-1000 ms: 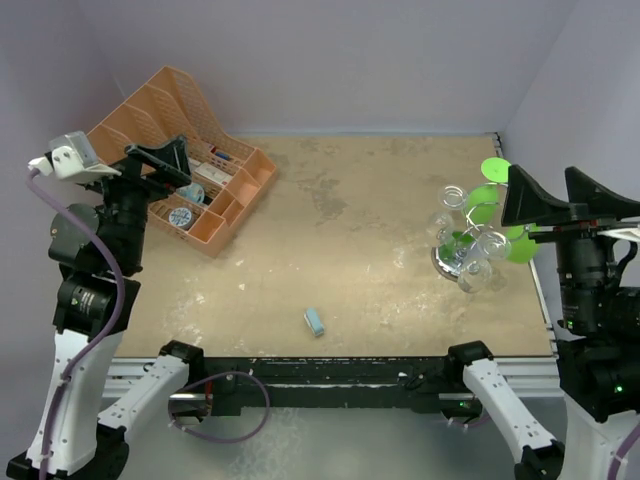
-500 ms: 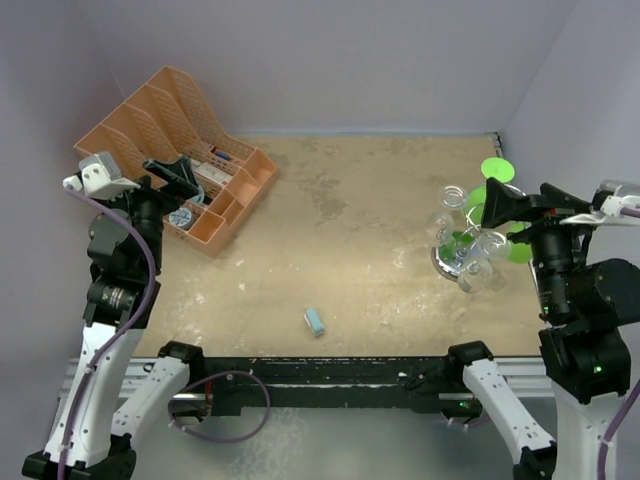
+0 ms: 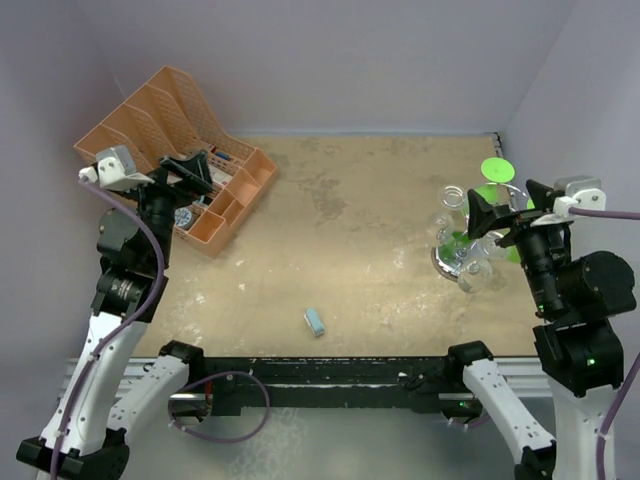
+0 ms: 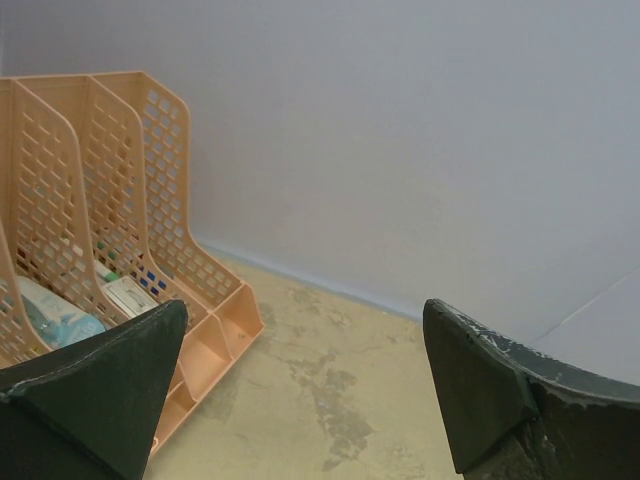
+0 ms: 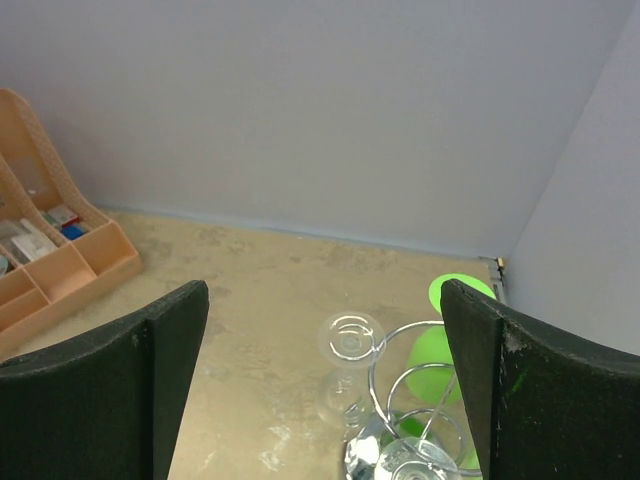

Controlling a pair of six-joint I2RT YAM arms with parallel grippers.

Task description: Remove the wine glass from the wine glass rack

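Past a small blue block (image 3: pixel 315 322) up front, shows the right gripper (image 3: pixel 507 203) spread wide and empty beside the chrome rack (image 3: pixel 462 255) on the right, a clear wine glass (image 5: pixel 350 337) hanging on it foot-up, and the left gripper (image 3: pixel 188 168) likewise spread by the orange organizer (image 3: pixel 150 110)
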